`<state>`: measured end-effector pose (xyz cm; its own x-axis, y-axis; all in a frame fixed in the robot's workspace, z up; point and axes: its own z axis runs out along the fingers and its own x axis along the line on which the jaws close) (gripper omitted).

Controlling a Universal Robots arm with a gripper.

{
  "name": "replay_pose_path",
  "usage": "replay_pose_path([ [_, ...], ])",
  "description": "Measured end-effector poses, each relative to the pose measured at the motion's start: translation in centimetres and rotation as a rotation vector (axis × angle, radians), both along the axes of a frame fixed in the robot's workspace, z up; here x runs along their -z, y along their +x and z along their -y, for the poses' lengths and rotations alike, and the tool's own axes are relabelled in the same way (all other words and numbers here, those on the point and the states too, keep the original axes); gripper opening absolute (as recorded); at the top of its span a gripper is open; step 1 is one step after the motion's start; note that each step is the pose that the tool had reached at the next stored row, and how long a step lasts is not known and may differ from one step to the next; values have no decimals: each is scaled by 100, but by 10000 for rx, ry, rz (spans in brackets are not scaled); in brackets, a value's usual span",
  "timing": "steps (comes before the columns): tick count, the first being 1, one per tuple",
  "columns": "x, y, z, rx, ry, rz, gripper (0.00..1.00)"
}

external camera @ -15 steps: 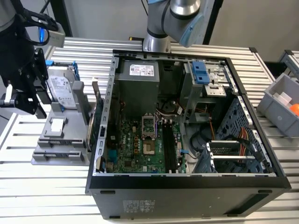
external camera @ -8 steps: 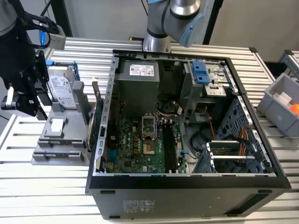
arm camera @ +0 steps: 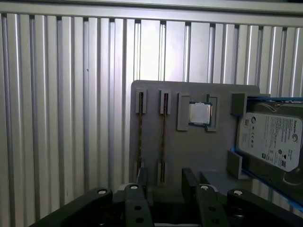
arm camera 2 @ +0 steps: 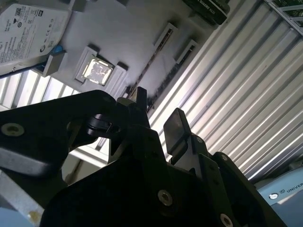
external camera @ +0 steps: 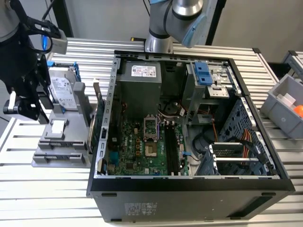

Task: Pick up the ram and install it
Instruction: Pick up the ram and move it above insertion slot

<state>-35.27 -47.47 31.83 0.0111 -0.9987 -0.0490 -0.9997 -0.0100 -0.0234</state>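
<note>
A grey holder tray (external camera: 57,144) lies on the slatted table (external camera: 42,189) at the exterior view's left. In the first wrist view it carries a ram stick (arm camera: 140,135) and a second ram stick (arm camera: 163,137), each standing on edge in its own slot, side by side. A processor chip (arm camera: 200,113) sits in a pocket beside them, and a hard drive (arm camera: 270,142) lies just past that.

The open computer case (external camera: 189,189) fills the middle of the exterior view. Its motherboard (external camera: 142,146) is exposed and carries long black memory slots (external camera: 173,149). At the right edge of that frame, a grey bin (external camera: 284,101) holds an orange object (external camera: 298,110).

The gripper (external camera: 26,106) hangs in the upper left of the exterior view, above the holder tray and apart from it. In the first wrist view the gripper (arm camera: 165,182) has its fingers (arm camera: 189,177) spread with nothing between them, and the second ram stick lines up with the gap. The second wrist view shows the same parted gripper (arm camera 2: 158,118) over the tray.

The bin and the hard drive are cut off by the frame edges. The sticks are hard to make out in the exterior view, where the gripper's dark body hides part of the tray.
</note>
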Motion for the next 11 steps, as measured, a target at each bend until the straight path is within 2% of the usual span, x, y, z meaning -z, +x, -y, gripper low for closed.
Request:
replay_pose_path([
  [4,22,0,0,0,0,0,100],
  [11,26,0,0,0,0,0,100],
])
